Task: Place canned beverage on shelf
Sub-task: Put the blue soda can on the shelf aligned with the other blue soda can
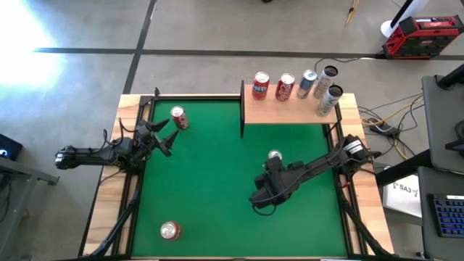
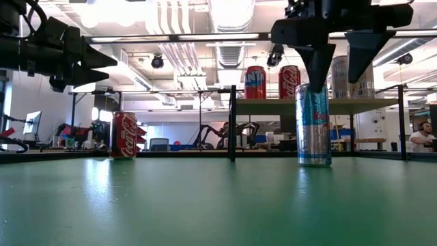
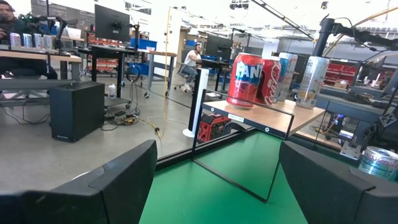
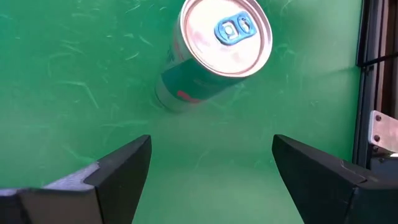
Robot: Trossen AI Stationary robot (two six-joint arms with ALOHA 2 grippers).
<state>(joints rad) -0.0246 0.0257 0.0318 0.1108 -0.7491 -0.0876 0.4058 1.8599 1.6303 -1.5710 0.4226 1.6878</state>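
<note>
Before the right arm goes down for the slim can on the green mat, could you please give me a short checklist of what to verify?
1. Right gripper open: ok, jaws apart and empty.
2. Slim can upright: ok, standing with tab on top.
3. Gripper lined up over the can: not ok, the can sits ahead of the fingers, not between them.
4. Room on the shelf: ok, four cans line its far edge, a fifth stands nearer at the right end, and the rest of the near strip is bare.
5. Left gripper out of the way: ok, across the mat beside the red can.
</note>
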